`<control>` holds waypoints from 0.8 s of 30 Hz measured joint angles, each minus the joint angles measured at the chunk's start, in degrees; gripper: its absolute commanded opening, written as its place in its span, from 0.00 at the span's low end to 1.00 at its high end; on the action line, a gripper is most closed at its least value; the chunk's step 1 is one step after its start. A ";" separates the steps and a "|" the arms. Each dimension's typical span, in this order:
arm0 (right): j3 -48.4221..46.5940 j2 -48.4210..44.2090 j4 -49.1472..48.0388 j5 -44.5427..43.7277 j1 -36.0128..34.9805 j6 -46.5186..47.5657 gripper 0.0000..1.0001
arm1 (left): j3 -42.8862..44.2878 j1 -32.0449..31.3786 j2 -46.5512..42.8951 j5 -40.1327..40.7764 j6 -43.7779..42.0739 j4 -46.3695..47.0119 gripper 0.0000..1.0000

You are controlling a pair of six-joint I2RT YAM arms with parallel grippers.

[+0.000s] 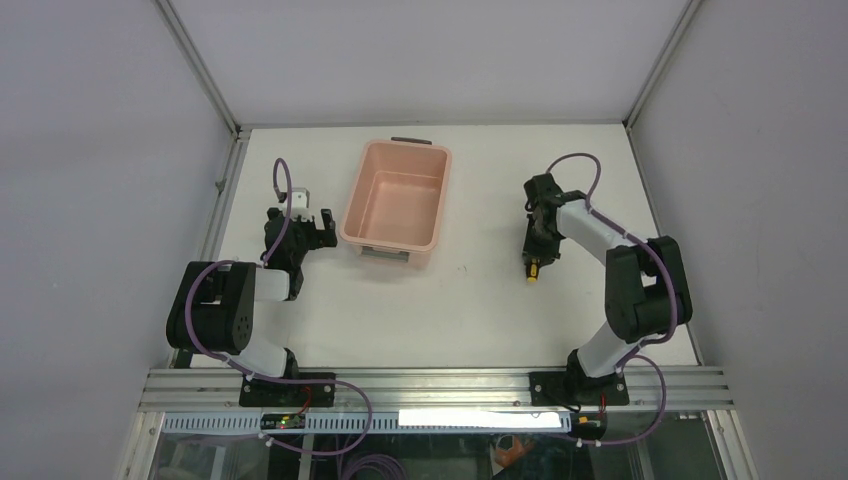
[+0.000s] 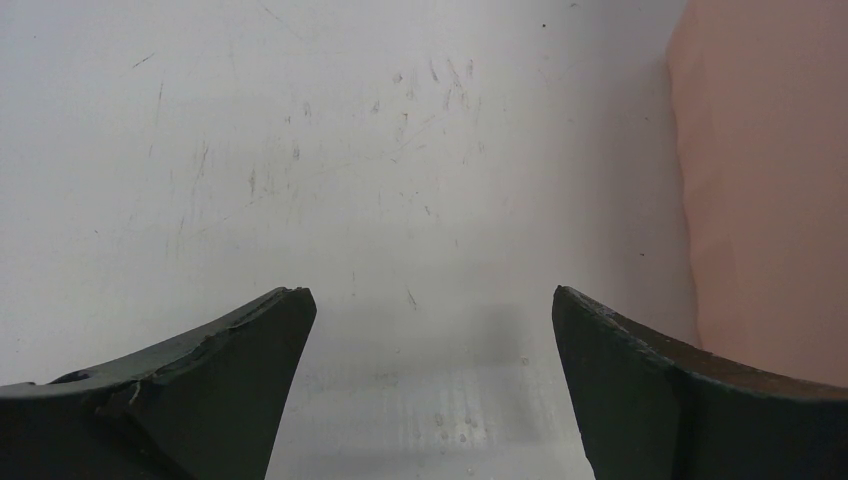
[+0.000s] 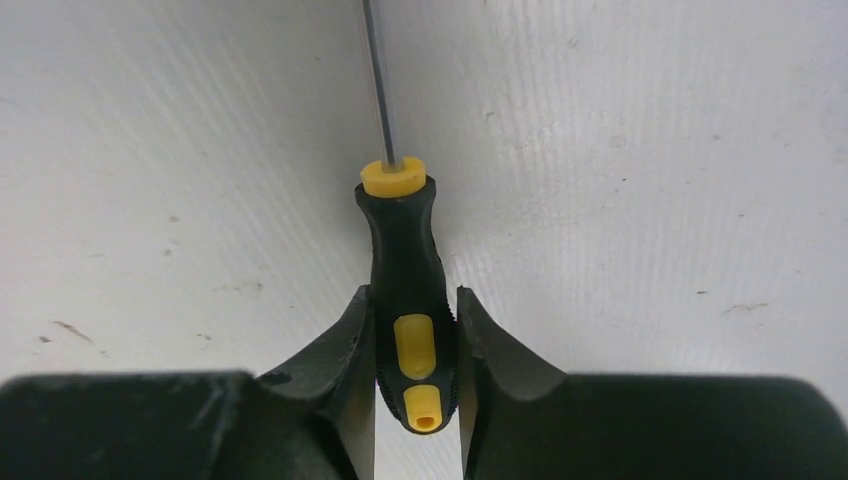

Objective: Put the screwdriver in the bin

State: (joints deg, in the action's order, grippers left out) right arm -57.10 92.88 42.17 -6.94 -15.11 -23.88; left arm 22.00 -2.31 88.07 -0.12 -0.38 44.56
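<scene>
The screwdriver [image 3: 400, 235] has a yellow-and-black handle and a thin metal shaft pointing away from the right wrist camera. My right gripper [image 3: 413, 297] is shut on the rear of the handle, with both fingers pressed against its sides. From above, the right gripper [image 1: 538, 243] is right of the bin, and the handle's yellow end [image 1: 533, 271] sticks out toward the near edge, low over the table. The salmon-pink bin [image 1: 352, 205] stands at the back centre with nothing in it. My left gripper [image 1: 318, 226] is open and holds nothing, just left of the bin. The left wrist view [image 2: 430, 295] shows the bin's wall [image 2: 770, 180].
The white table [image 1: 470, 300] is scuffed. Grey enclosure walls and metal frame posts [image 1: 200, 70] stand at the sides and back. An aluminium rail [image 1: 430, 385] runs along the near edge, where the arm bases are mounted.
</scene>
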 measured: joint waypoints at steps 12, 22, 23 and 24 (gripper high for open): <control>-21.99 -5.88 16.37 -6.36 -0.04 -1.20 0.00 | 0.00 0.00 0.00 0.00 0.00 0.00 0.99; -43.67 -3.74 26.58 -7.02 -4.04 -3.08 0.00 | 0.00 0.00 0.00 0.00 0.00 0.00 0.99; -45.92 -2.78 26.58 -6.45 -5.11 -3.13 0.00 | 0.00 0.00 0.00 0.00 0.00 0.00 0.99; -48.72 -1.38 26.45 -5.55 -6.54 -3.21 0.00 | 0.00 0.00 0.00 0.00 0.00 0.00 0.99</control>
State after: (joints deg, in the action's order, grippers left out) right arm -105.82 91.50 68.62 -12.49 -21.65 -27.09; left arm 22.00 -2.31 88.07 -0.12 -0.38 44.56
